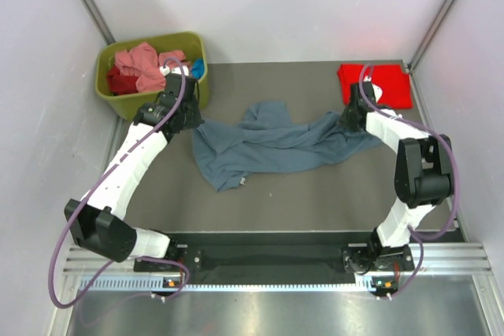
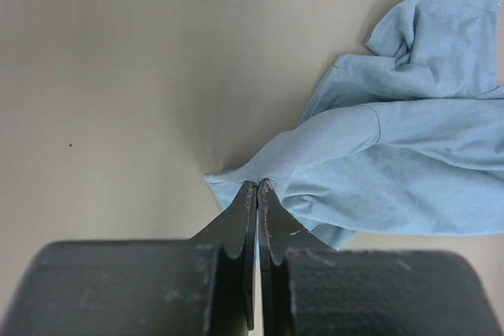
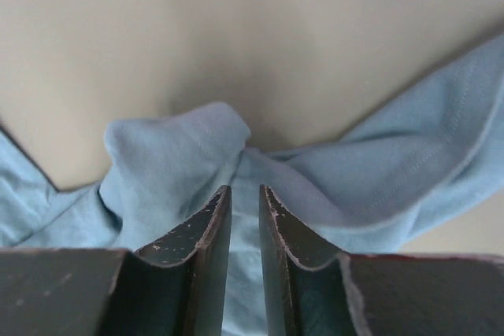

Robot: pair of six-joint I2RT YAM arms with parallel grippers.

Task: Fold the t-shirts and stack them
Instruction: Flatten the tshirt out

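A slate blue-grey t-shirt point(image 1: 268, 143) lies crumpled across the middle of the table. My left gripper point(image 1: 194, 121) is at its left end. In the left wrist view the gripper point(image 2: 257, 183) is shut on a corner of the shirt's point(image 2: 394, 139) edge. My right gripper point(image 1: 347, 116) is at the shirt's right end. In the right wrist view its jaws point(image 3: 245, 189) stand narrowly apart with bunched shirt cloth point(image 3: 173, 155) just beyond their tips. A bright red t-shirt point(image 1: 376, 84) lies folded at the back right.
An olive-green bin point(image 1: 150, 76) stands at the back left, just behind my left gripper. It holds salmon pink point(image 1: 146, 64) and dark red point(image 1: 118, 80) shirts. Pale walls close in the table on both sides and at the back.
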